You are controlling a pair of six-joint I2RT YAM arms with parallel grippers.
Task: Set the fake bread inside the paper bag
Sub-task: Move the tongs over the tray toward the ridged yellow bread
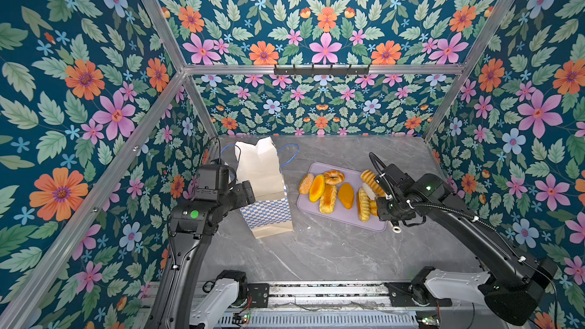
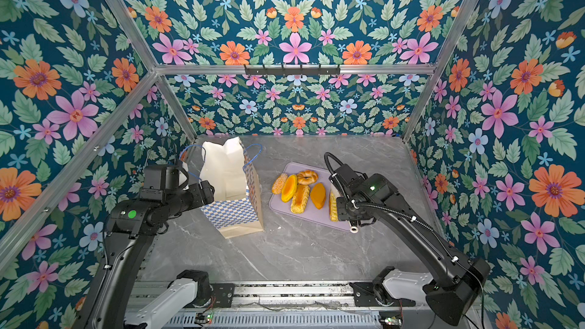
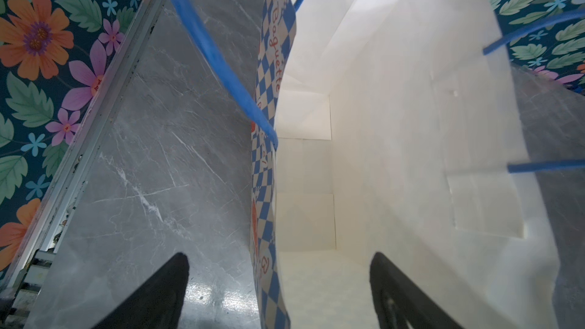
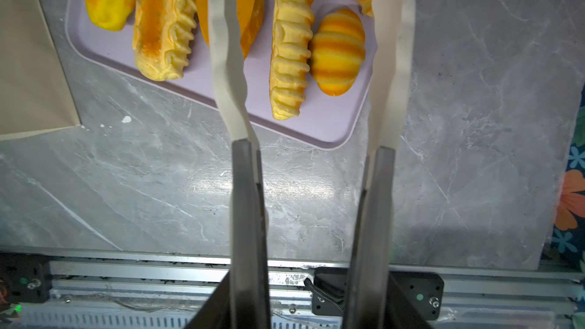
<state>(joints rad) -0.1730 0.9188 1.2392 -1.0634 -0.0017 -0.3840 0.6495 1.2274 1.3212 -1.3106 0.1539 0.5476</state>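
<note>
- In both top views the paper bag stands open on the desk. The fake bread lies on the lilac tray beside it.
- Left wrist view: the left tool is spread wide, one finger on either side of the bag's wall, probably to keep the mouth open.
- Right wrist view: the right tool hangs apart over a ridged loaf, gripping nothing, seemingly lining up a pick.
</note>
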